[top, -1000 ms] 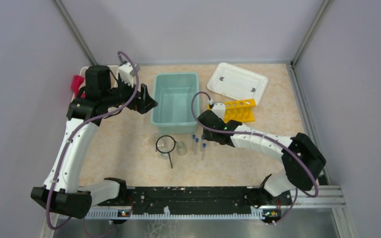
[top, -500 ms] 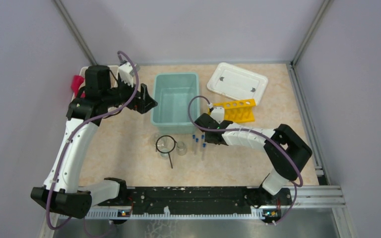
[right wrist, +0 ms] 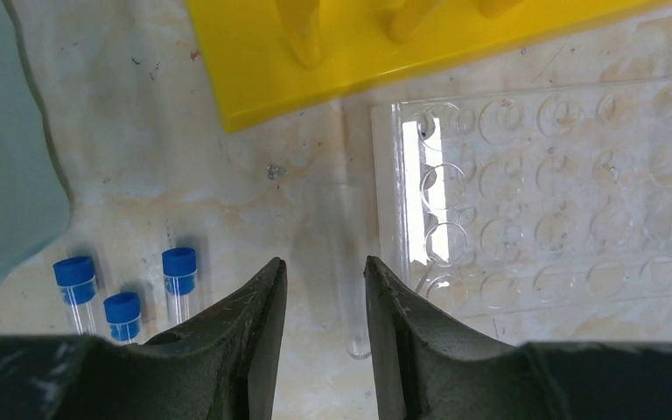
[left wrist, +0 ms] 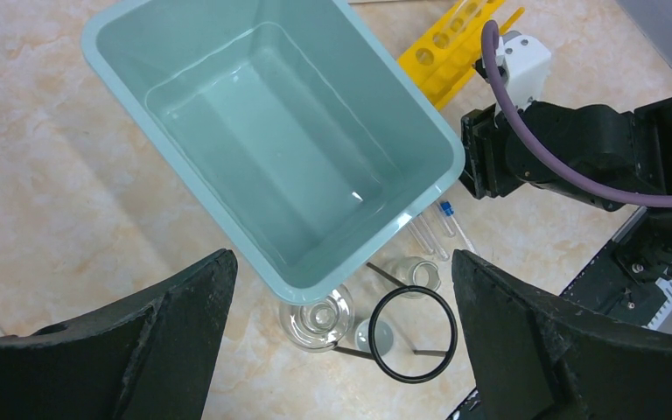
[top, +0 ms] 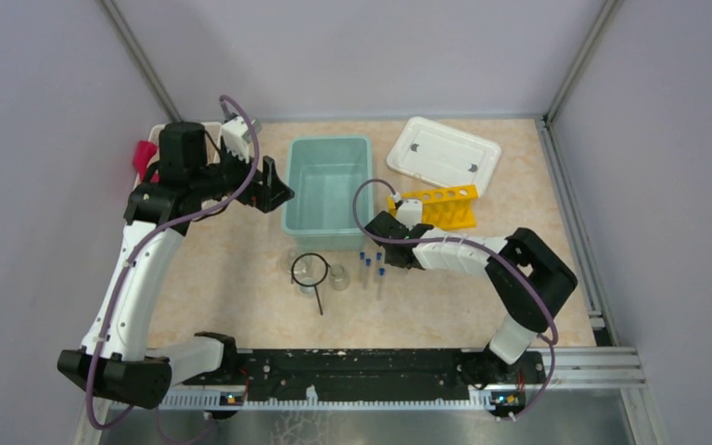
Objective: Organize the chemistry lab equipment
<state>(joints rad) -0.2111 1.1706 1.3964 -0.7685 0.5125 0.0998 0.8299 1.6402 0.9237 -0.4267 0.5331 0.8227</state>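
Four blue-capped test tubes (top: pixel 371 270) lie in front of the teal bin (top: pixel 326 148); three show at lower left in the right wrist view (right wrist: pixel 179 273). My right gripper (top: pixel 391 252) hangs low over the table, fingers (right wrist: pixel 254 332) partly open and straddling a clear uncapped tube (right wrist: pixel 350 271) without touching it. The yellow tube rack (top: pixel 440 206) lies just beyond it (right wrist: pixel 420 52). Three glass vessels (left wrist: pixel 319 317) (left wrist: pixel 418 273) and the black wire ring (left wrist: pixel 411 332) stand left of the tubes. My left gripper (top: pixel 278 193) is wide open and empty, high beside the bin's left wall.
A clear well plate (right wrist: pixel 569 201) lies right of the uncapped tube. A white lid (top: pixel 443 155) lies at the back right. A white basket (top: pixel 159 135) with a red cloth sits at the back left. The bin (left wrist: pixel 184 52) holds nothing.
My right gripper has moved down toward the table, and its elbow has folded inward. The left arm has not moved.
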